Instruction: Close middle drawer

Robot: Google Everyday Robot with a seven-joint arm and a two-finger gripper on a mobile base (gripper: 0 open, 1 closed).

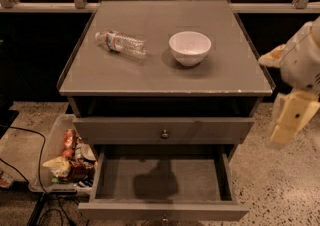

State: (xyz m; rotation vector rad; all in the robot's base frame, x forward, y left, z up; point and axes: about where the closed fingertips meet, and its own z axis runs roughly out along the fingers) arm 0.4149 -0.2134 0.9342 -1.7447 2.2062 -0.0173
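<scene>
The middle drawer point(162, 210) stands pulled far out at the bottom of the camera view. Its inside is empty, and its flat front with a small round knob lies at the frame's lower edge. Above it sits the taller top drawer front point(164, 131) with its own knob, nearly flush with the cabinet. My gripper point(291, 119), cream-coloured on a white arm, hangs at the right edge beside the cabinet's right side. It is higher than the cabinet top, apart from both drawers, and holds nothing.
On the cabinet top point(235, 77) lie a clear water bottle point(120, 43) on its side and a white bowl point(189, 47). A clear bin of snack packets point(65, 157) sits on the floor at the left, with black cables point(27, 167) near it.
</scene>
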